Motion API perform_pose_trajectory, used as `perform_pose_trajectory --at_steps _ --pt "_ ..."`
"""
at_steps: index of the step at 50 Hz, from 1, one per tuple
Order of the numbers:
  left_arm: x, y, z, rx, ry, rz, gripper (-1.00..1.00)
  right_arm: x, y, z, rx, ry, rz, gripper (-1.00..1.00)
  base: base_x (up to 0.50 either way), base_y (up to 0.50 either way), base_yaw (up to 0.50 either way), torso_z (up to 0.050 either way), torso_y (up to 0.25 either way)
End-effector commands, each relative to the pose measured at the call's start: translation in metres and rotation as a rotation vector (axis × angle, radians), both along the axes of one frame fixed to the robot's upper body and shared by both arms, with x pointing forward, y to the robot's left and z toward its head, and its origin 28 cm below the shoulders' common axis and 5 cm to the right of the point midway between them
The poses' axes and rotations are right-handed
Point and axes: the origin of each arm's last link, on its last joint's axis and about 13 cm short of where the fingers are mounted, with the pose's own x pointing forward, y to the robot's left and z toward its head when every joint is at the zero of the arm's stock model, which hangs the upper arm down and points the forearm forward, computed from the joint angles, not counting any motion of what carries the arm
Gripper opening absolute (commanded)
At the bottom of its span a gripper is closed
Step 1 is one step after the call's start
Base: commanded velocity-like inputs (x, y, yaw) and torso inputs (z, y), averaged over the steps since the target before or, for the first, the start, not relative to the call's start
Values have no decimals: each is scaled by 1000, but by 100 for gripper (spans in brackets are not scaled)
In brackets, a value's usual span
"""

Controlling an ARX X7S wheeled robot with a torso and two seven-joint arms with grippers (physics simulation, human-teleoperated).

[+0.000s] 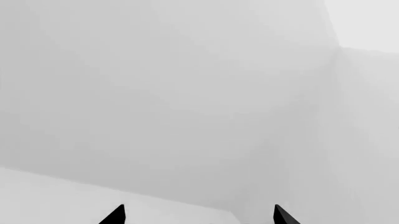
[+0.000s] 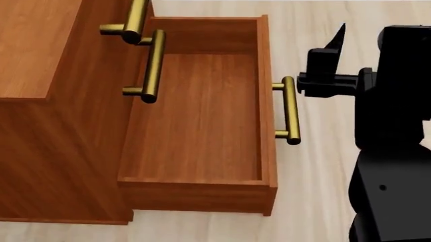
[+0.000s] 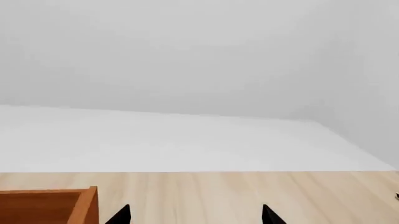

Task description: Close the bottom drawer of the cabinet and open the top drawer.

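Reddish-brown wood: the bottom drawer [image 2: 202, 121] juts fully out of the cabinet [image 2: 40, 101]. The right gripper [image 2: 330, 75], fingertips spread and empty, hangs just beside its brass handle [image 2: 289, 111]. Push squarely mid-bar. The left gripper [image 1: 198, 215] seems open, facing blank wall.

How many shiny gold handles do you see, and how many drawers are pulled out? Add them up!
Brass bar handles: 3, on the top drawer, the middle drawer and the bottom drawer.
Pulled-out reddish-brown wooden drawers: 1, the bottom drawer of the cabinet.
Total: 4
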Motion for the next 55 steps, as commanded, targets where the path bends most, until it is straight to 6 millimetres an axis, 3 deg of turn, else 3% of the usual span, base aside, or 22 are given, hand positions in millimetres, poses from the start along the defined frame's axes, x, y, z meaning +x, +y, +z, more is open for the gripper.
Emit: perform_pose_trajectory --at_steps 1,9,13,18,29,55 --pt "-1 1 0 -23 -18 -15 100 16 -6 -23 -5 76 -41 100 0 0 0 0 0" --pt "0 1 0 -19 -14 -18 100 37 -15 -54 -7 179 -112 100 0 0 0 0 0" --pt "0 1 0 -21 -14 -18 100 46 -19 -72 -88 213 -181 100 0 0 0 0 0" --pt "0 0 -1 -17 -15 -23 100 52 -21 -83 -77 234 -205 100 0 0 0 0 0" --pt "0 0 0 -22 -18 -35 100 66 -22 -95 -120 241 -250 100 0 0 0 0 0" --pt "-1 0 0 -26 -26 -49 100 89 -20 -99 -142 279 -316 100 0 0 0 0 0"
